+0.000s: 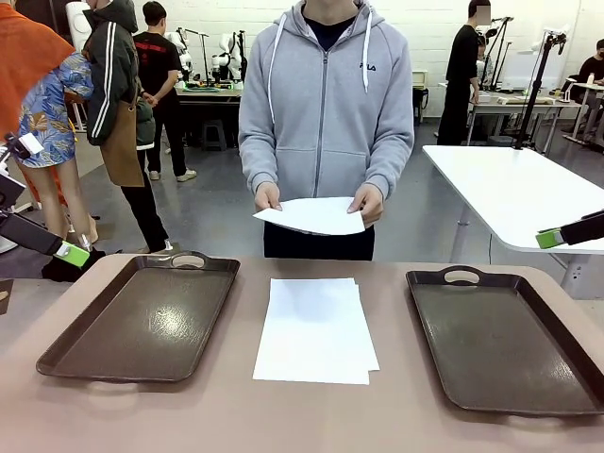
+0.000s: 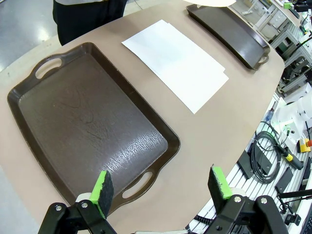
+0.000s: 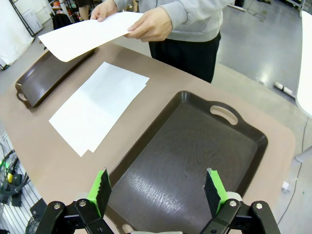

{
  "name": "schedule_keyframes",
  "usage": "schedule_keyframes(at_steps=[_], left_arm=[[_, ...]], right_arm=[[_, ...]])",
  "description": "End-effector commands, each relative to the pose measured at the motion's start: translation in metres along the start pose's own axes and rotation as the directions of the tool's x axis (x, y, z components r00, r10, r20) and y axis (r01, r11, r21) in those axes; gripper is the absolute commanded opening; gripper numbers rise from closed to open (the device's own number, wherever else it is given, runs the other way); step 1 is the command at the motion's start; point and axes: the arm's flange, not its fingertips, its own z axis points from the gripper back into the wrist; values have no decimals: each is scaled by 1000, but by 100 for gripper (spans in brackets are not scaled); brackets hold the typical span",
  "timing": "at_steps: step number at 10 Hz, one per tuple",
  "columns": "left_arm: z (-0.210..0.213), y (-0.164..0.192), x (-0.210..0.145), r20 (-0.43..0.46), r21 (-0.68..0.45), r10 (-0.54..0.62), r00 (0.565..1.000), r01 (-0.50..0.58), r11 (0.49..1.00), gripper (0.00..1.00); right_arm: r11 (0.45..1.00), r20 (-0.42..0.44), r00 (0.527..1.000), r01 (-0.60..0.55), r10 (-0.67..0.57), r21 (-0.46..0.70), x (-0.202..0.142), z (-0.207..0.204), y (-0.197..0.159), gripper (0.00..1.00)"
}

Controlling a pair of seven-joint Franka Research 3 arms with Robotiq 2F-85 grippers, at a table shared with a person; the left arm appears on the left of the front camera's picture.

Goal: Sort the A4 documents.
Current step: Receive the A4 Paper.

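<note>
Beige tabletop (image 1: 406, 425) in a workshop with people in the background, viewed from the robot's side. At centre lies a stack of A4 documents (image 1: 314, 330), slightly fanned, flat on the bare surface. At 9 o'clock of the stack sits the left tray (image 1: 142, 321) and at 3 o'clock the right tray (image 1: 510, 340). Both are dark brown, handled and apart from the paper. At 12 o'clock a person in a grey hoodie stands at the far edge, holding a further white sheet (image 1: 311, 215) above the tabletop between right hand (image 1: 268, 196) and left hand (image 1: 368, 203). Over the near handle of the left tray hovers the left end effector (image 2: 160, 175), jaws wide apart, gripping nothing. Over the right tray hovers the right end effector (image 3: 156, 175), likewise parted and holding nothing.
</note>
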Motion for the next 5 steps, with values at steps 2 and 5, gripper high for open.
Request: schedule_keyframes(at_steps=[2,5], left_arm=[[1,1,-1,11,-12,-12,1000,12,1000,100],[1,1,-1,11,-12,-12,1000,12,1000,100]], right_arm=[[1000,2,1000,-6,6,16,-1,1,0,100],[1000,2,1000,-6,6,16,-1,1,0,100]])
